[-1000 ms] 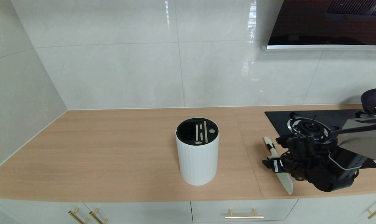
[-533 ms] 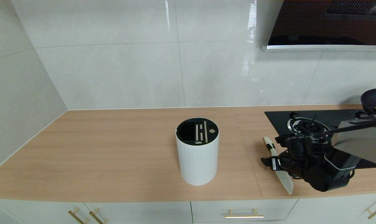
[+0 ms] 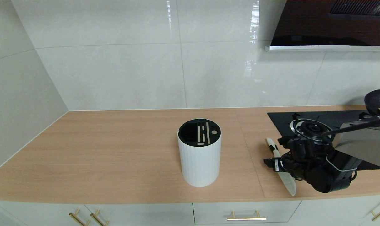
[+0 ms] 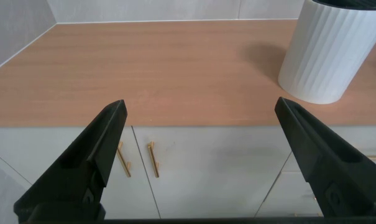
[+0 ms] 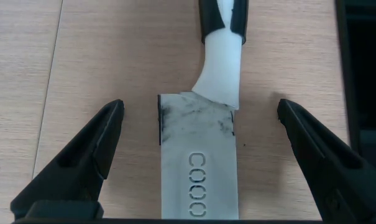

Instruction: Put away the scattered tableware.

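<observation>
A white ribbed knife block [image 3: 199,157] stands upright on the wooden bench [image 3: 114,150], about midway along it and nearer the front edge than the wall. Its black top has a wide dark opening on one side, then three narrow slots and a small round hole. I can't tell what, if anything, lies down in that opening.

The knife [image 3: 285,180] lies flat toward the right end of the bench, just beside the black gas hob [image 3: 309,127]. Its handle points at the wall and its tip nearly reaches the front edge. The head view takes in its whole length: a pale blade and a white handle with black bands.

The right wrist view brings out the detail: dark smudges at the heel of the blade [image 5: 197,124], a row of oval marks further along it, and the handle [image 5: 224,18] with its black grip. The right gripper [image 5: 199,104] has its fingers spread wide, one on either side of the blade at the heel, clear of it.

The left gripper [image 4: 200,106], fingers also wide apart and holding nothing, hangs off the front edge of the bench, with gold drawer handles [image 4: 151,158] showing below. A black pan [image 3: 378,100] sits at the far right.
</observation>
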